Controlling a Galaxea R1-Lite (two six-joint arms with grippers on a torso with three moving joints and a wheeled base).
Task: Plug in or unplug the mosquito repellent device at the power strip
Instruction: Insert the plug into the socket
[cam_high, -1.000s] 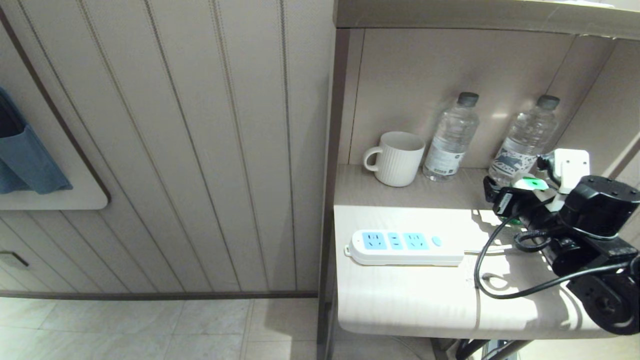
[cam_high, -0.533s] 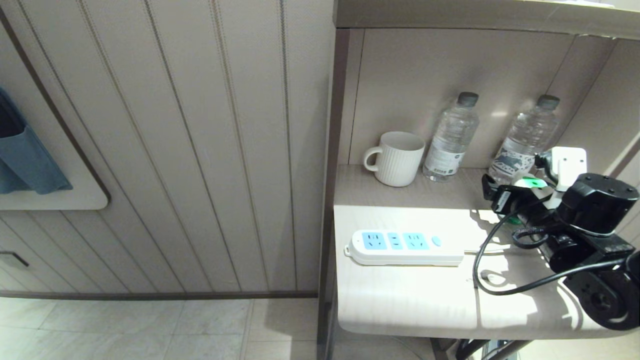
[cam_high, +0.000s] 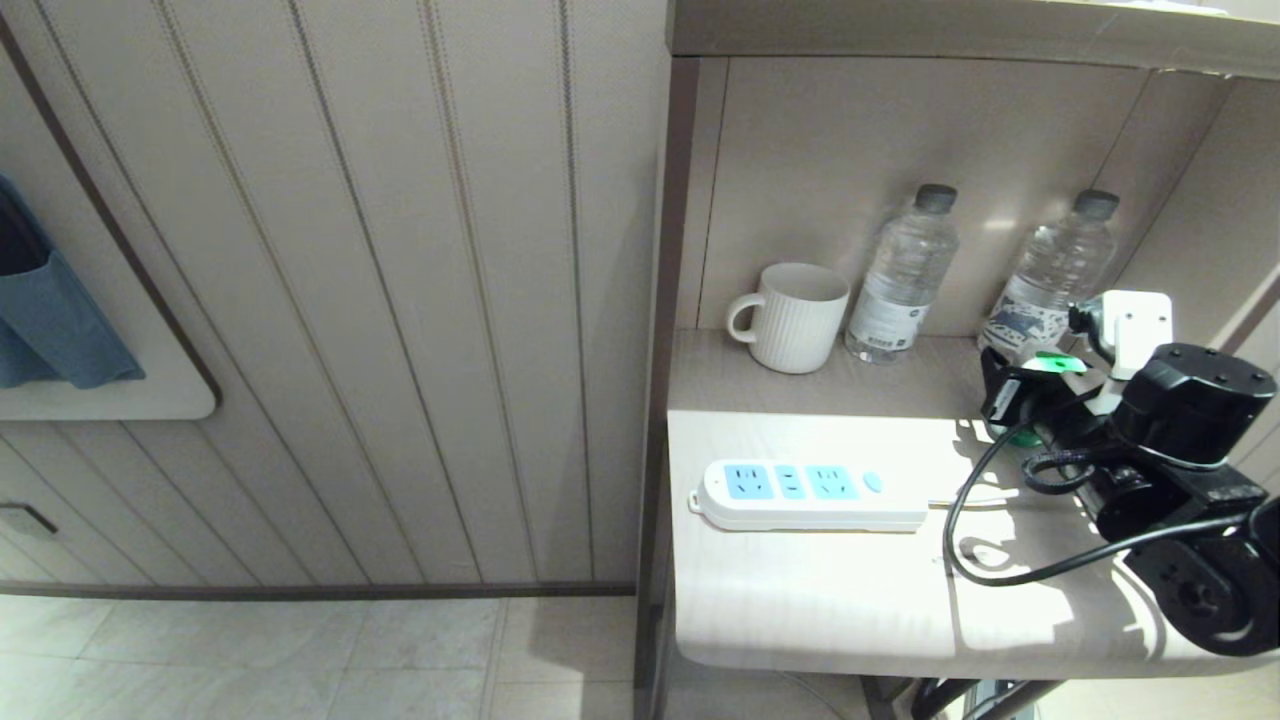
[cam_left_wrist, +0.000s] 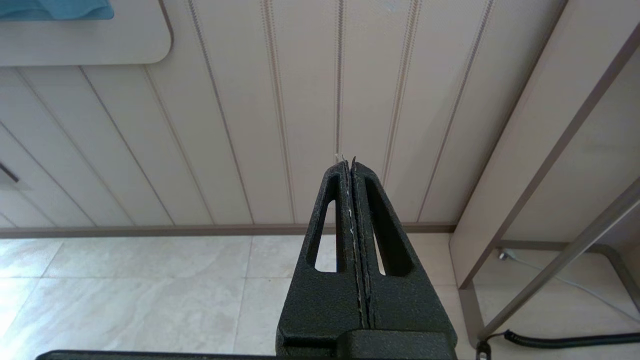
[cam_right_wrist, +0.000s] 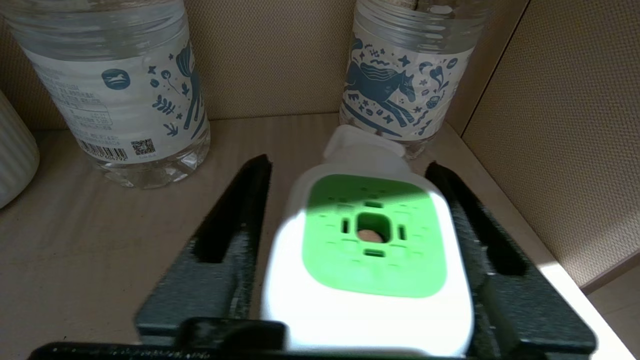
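The white mosquito repellent device with a green vented top (cam_right_wrist: 372, 250) stands at the surface's (cam_high: 830, 600) back right corner, between the right pincer's (cam_right_wrist: 350, 172) spread black fingers (cam_right_wrist: 235, 210), near both; contact cannot be told. The white power strip with light-blue socket panels (cam_high: 810, 493) lies well apart, toward the left edge.

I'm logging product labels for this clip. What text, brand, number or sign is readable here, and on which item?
No wording can be read anywhere.
Left water bottle: small print, a barcode and a QR code, too small to read; a round blue logo.
Right water bottle: blue horse drawing only.
Mosquito repellent device: no lettering.
Power strip: no lettering.
Mug: plain.
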